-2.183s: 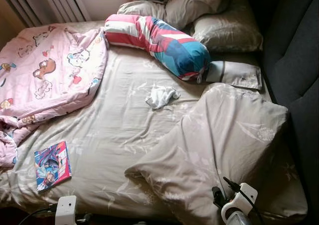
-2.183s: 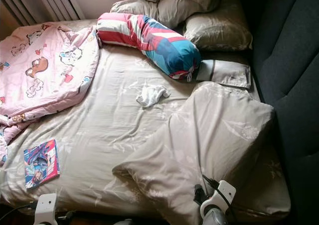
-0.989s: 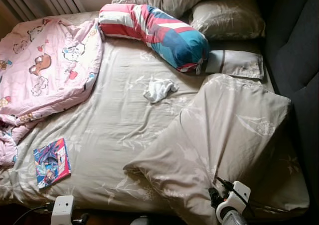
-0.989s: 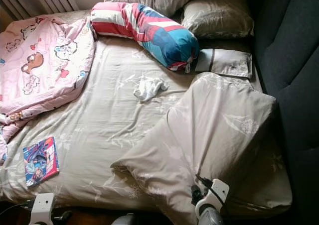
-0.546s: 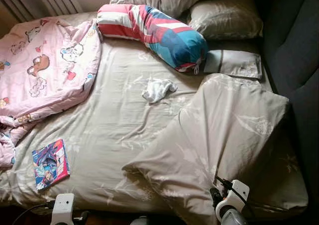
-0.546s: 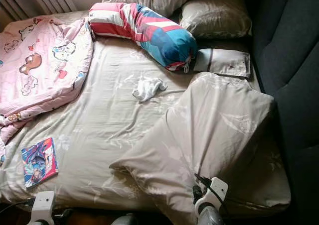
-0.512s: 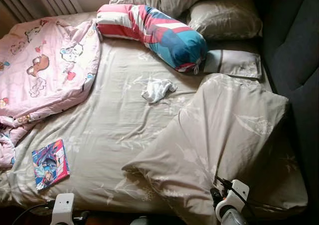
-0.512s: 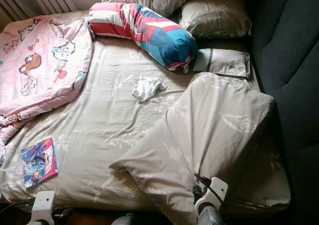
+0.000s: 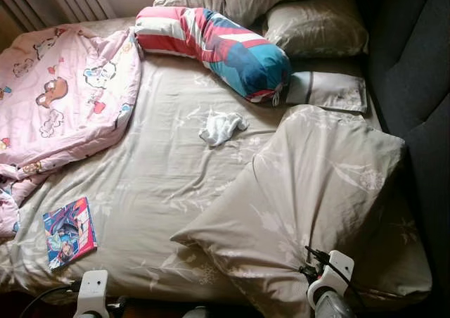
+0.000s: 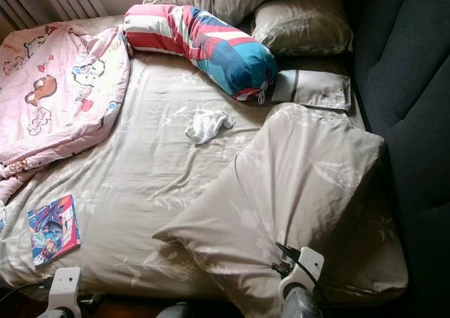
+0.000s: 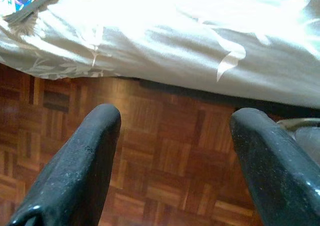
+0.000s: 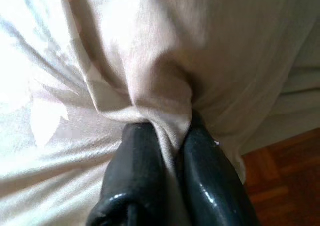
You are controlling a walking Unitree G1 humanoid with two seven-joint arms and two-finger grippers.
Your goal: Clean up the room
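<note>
Now right gripper [image 12: 167, 136] pinched tight on duvet [image 9: 316, 191] fold at bed edge. Left gripper [image 11: 175, 121] wide open over parquet [image 11: 165, 151], holding nothing.

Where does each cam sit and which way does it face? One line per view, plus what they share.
Left eye, right eye: on the head, looking down at the bed; both wrists at the bottom edge.
Left wrist: along the open left gripper at the parquet floor and the bed's edge.
Right wrist: along the right gripper, shut on the beige duvet.
Shared: the duvet and the comic book.
</note>
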